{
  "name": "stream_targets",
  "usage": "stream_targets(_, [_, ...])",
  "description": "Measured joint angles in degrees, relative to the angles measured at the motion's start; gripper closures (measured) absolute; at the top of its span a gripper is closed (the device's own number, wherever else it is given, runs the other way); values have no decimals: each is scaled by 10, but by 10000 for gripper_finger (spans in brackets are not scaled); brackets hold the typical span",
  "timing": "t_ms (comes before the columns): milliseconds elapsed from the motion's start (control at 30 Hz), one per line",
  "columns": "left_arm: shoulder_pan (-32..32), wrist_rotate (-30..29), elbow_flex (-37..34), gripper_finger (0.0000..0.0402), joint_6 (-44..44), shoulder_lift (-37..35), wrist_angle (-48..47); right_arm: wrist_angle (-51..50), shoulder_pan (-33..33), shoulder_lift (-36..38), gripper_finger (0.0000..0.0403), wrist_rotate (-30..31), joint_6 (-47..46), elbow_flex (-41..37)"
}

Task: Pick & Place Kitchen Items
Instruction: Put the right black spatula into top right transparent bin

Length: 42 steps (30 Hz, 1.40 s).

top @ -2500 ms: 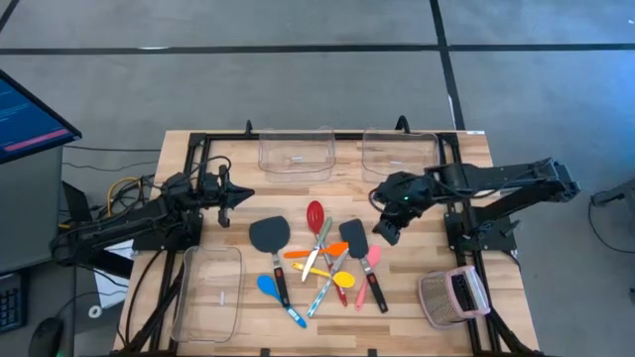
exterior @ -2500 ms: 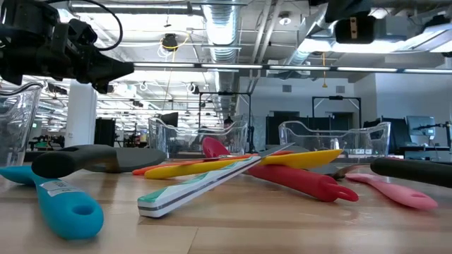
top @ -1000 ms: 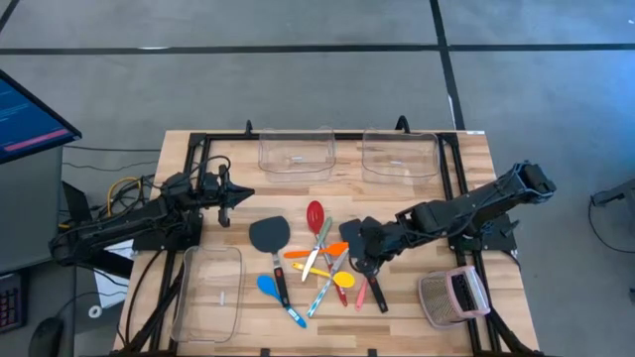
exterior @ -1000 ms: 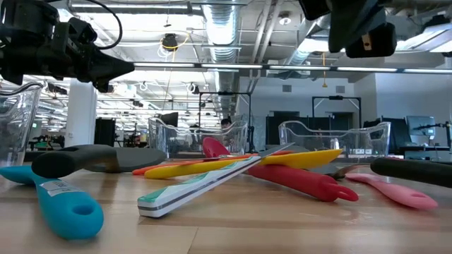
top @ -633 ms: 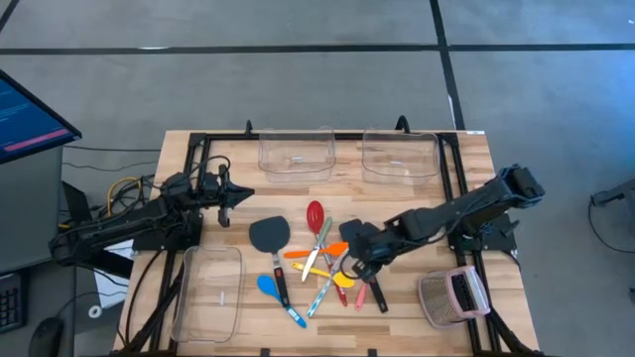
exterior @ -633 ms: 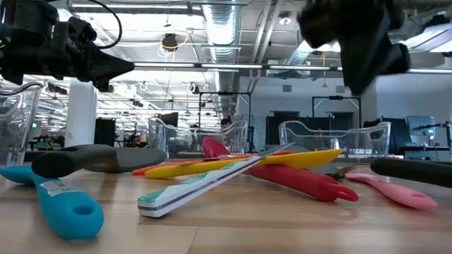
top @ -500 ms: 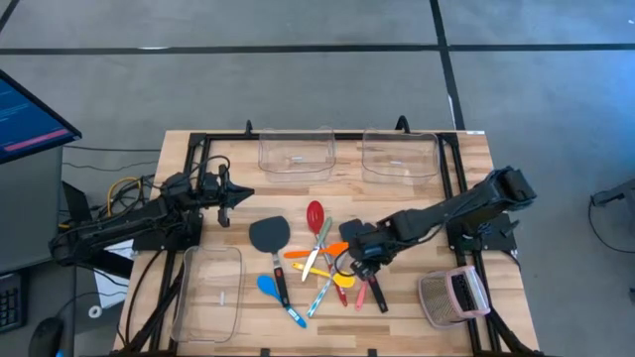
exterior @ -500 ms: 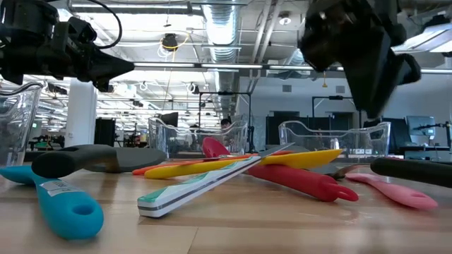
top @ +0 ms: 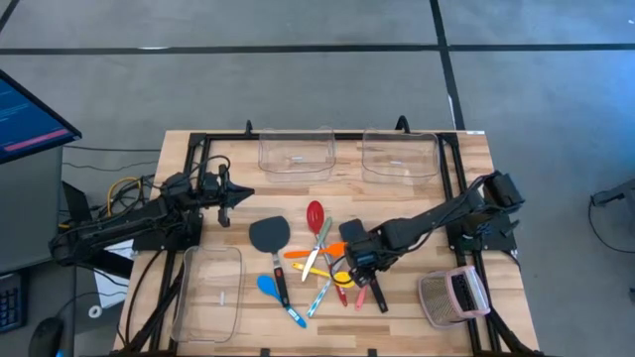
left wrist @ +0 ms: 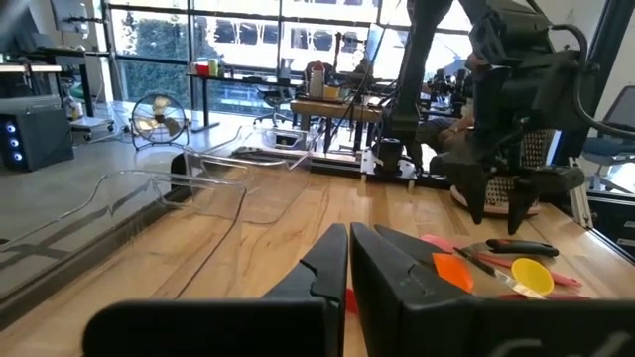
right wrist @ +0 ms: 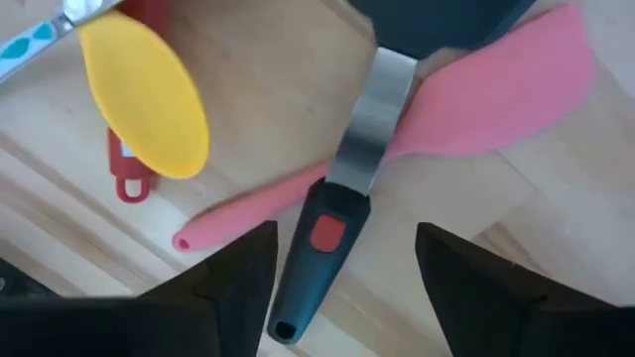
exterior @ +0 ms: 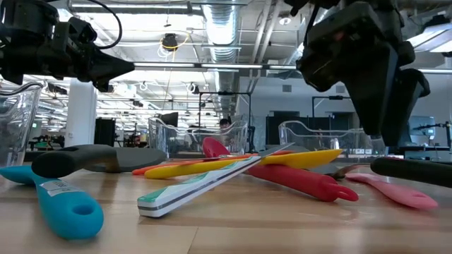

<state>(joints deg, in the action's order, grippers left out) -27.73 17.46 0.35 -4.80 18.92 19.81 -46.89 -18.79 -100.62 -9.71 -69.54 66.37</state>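
Table [top: 466, 149]: right gripper [right wrist: 337, 260] straddles black turner [right wrist: 342, 198].

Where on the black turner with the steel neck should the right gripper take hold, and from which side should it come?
Probably on the dark handle, near its red mark, coming straight down from above. The black turner lies flat across the pink spatula, and its handle end is bare, with wood on both sides for the jaws. The right gripper hangs open over the handle. The left gripper waits shut, apart from the pile.

Utensil pile [top: 322, 258] mid-table — right gripper [top: 364, 270] above its right edge, left gripper [top: 241, 194] well apart.
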Motion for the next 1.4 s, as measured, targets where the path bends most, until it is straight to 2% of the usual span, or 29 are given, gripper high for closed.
stream_targets(300, [0, 0, 0, 394, 0, 0, -1, 8, -13, 0, 172, 11, -5, -3])
stream_targets(700, [0, 1, 0, 394, -2, 0, -1, 15, -62, 0, 172, 69, -25, -4])
stream_targets(1000, [0, 3, 0, 394, -18, 0, -4, 22, -87, 0, 172, 72, -26, -4])
stream_targets(1400, [0, 3, 0, 394, -19, 0, -8, 49, -91, 0, 172, 107, -40, -15])
